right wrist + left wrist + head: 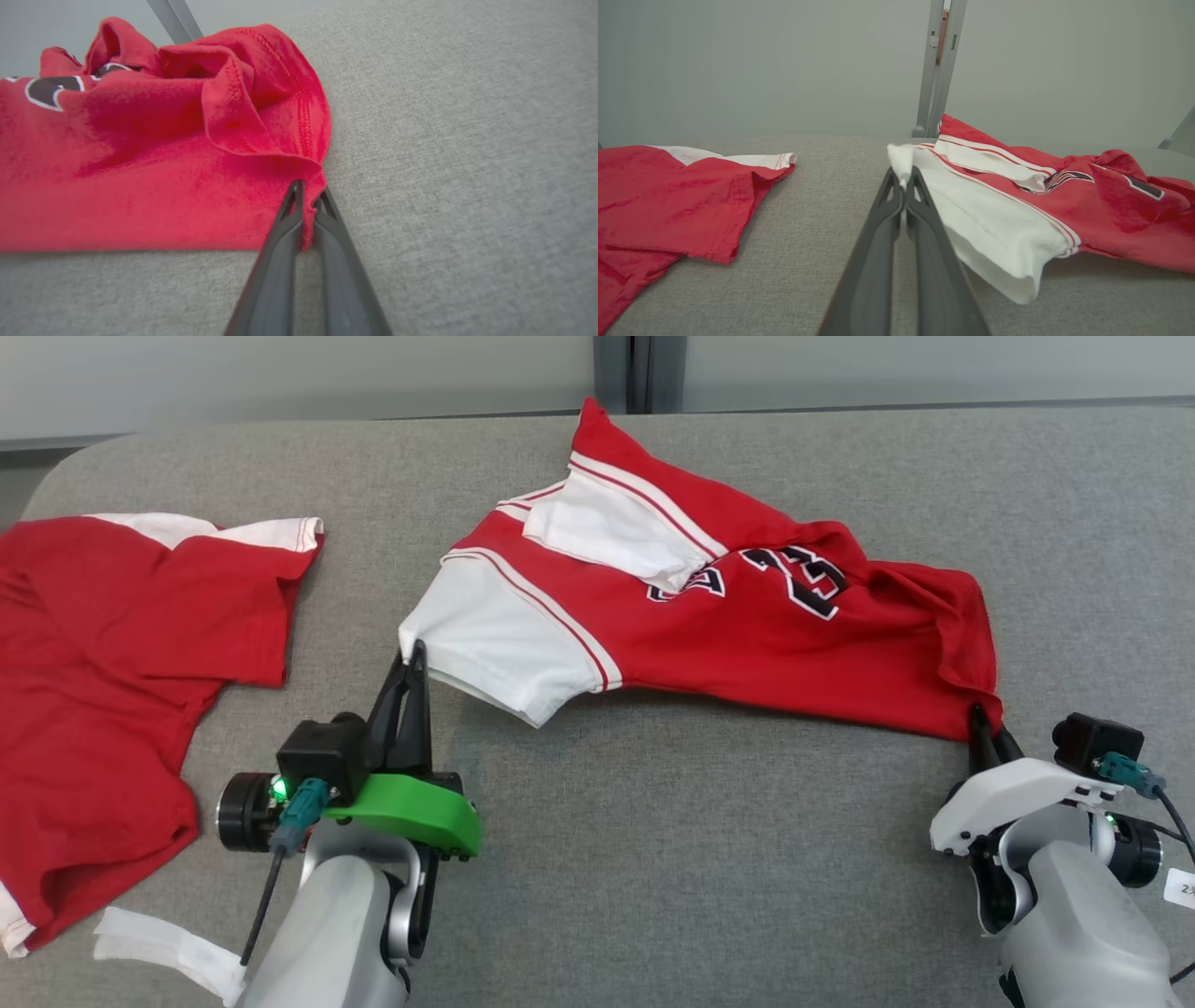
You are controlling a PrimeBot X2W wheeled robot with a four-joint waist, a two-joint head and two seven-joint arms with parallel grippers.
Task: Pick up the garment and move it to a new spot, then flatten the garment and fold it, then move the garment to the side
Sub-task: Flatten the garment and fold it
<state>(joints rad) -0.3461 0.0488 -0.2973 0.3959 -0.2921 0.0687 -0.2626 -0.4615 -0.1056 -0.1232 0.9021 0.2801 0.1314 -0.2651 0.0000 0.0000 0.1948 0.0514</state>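
Observation:
The garment (738, 616) is a red jersey with white sleeves, striped trim and dark numbers, spread crumpled across the middle of the grey table. My left gripper (414, 653) is shut on the corner of its white sleeve (994, 233), which the left wrist view shows pinched at my left gripper (904, 175). My right gripper (980, 717) is shut on the jersey's red bottom corner at the right. In the right wrist view, a fold of red hem (306, 140) sits clamped in my right gripper (308, 189). The near edge of the garment (117, 186) hangs slightly off the table between both grips.
A second red and white garment (103, 681) lies crumpled at the table's left edge, seen also as a red heap (668, 200) in the left wrist view. A white strip (168, 947) lies near the front left. Bare grey table (709, 859) stretches between my arms.

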